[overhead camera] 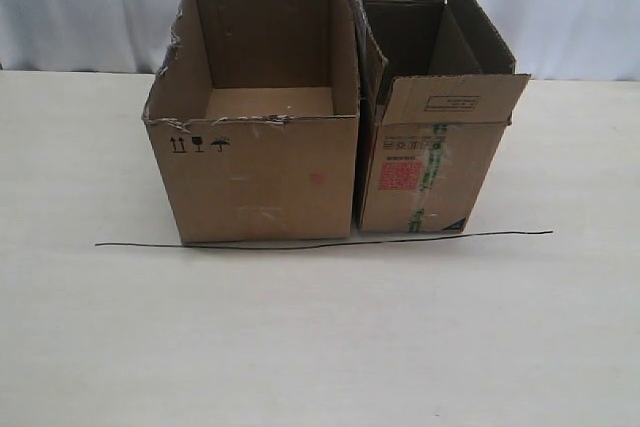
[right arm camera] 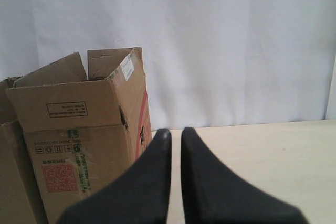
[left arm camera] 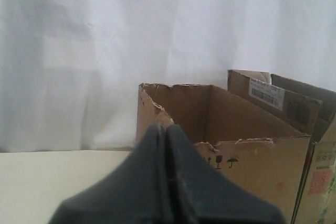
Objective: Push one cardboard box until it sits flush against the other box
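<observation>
The cardboard box, wide with torn top edges and small black symbols, stands on the table left of centre. The other box, taller with a red label and green tape, stands right beside it with only a thin dark seam between their sides. Neither gripper shows in the exterior view. In the left wrist view my left gripper is shut and empty, short of the cardboard box. In the right wrist view my right gripper has a narrow gap with nothing in it, beside the other box.
A thin black wire lies on the table along the front of both boxes. A white curtain hangs behind the table. Pale tabletop stretches in front of the boxes and to both sides.
</observation>
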Tool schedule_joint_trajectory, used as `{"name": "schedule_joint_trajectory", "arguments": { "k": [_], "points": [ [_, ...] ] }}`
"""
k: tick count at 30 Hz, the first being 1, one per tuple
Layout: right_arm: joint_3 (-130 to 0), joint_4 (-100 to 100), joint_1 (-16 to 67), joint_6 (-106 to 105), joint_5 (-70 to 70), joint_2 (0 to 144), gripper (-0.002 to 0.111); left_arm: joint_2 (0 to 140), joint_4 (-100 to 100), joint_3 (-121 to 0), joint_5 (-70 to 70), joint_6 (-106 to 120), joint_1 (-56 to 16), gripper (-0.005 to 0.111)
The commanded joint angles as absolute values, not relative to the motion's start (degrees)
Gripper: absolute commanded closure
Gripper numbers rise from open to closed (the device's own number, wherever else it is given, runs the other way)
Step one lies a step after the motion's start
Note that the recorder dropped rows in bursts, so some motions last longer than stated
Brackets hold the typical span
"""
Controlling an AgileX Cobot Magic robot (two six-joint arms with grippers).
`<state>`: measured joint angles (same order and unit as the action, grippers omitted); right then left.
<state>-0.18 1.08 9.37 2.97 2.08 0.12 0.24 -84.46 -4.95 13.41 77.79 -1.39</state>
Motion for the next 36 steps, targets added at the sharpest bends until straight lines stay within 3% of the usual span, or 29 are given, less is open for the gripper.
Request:
{"name": "schedule_joint_trajectory", "arguments": {
  "k": [1,7,12,15,22,36],
  "points": [
    [0.0,1.07,9.34,2.87,1.81,0.0,0.103,0.0,-84.7,-4.7,10.61,78.17,-1.33,0.107],
    [0.0,1.07,9.34,2.87,1.81,0.0,0.103,0.0,-78.77,-4.8,9.91,69.26,-1.33,0.107],
    [0.0,1.07,9.34,2.87,1.81,0.0,0.103,0.0,-14.54,-4.8,13.44,1.15,-1.33,0.107],
    [0.0,1.07,9.34,2.87,1.81,0.0,0.103,0.0,4.54,-4.54,15.31,-17.14,-1.33,0.107],
    [0.0,1.07,9.34,2.87,1.81,0.0,0.103,0.0,1.78,0.0,7.44,-8.72,-1.33,0.107],
    [0.0,1.07,9.34,2.87,1.81,0.0,0.103,0.0,0.76,0.0,7.46,-7.25,-1.33,0.107]
  ]
}}
